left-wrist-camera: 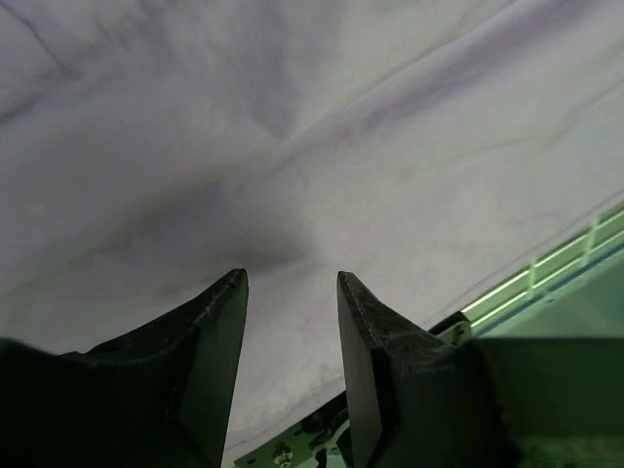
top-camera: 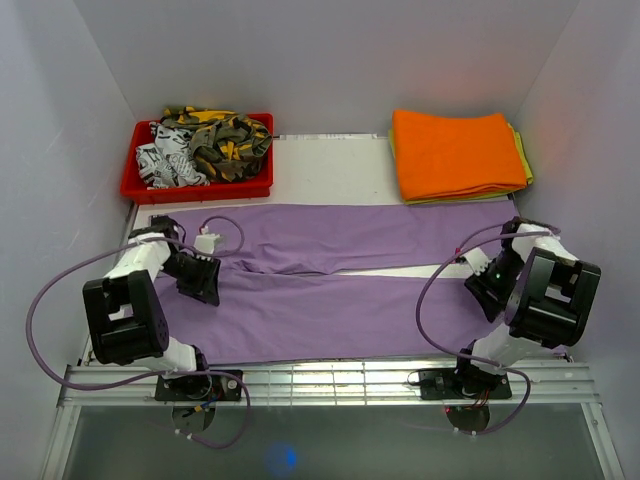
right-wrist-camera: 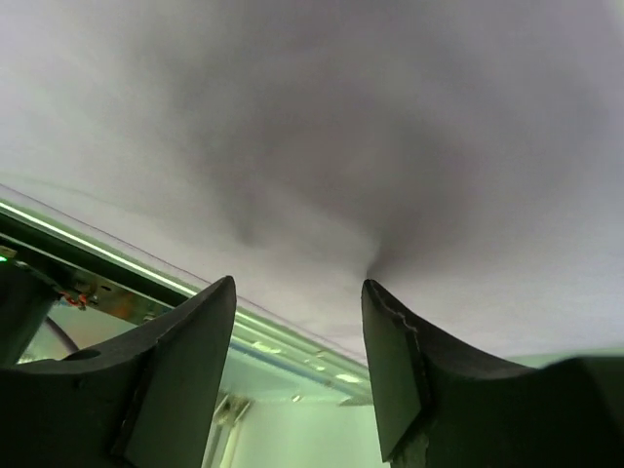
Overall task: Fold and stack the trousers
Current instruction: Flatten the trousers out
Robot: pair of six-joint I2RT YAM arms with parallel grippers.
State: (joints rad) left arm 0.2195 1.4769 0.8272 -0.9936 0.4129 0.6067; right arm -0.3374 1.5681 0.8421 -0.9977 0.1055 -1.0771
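Observation:
The lilac trousers [top-camera: 330,312] lie flat across the table, one leg [top-camera: 360,232] behind the other, with a thin strip of white table between them on the right. My left gripper [top-camera: 200,278] is low over their left end and open. In the left wrist view its fingertips [left-wrist-camera: 234,288] rest close on the cloth [left-wrist-camera: 292,146] with nothing between them. My right gripper [top-camera: 487,285] is at the right end of the near leg, also open. In the right wrist view both fingertips hover above the fabric [right-wrist-camera: 341,117] near its hem.
A red bin [top-camera: 135,188] of camouflage and black-and-white garments [top-camera: 205,145] stands at the back left. A folded orange cloth [top-camera: 455,150] on a yellow-green one [top-camera: 524,160] lies at the back right. A metal rail [top-camera: 330,380] runs along the near edge.

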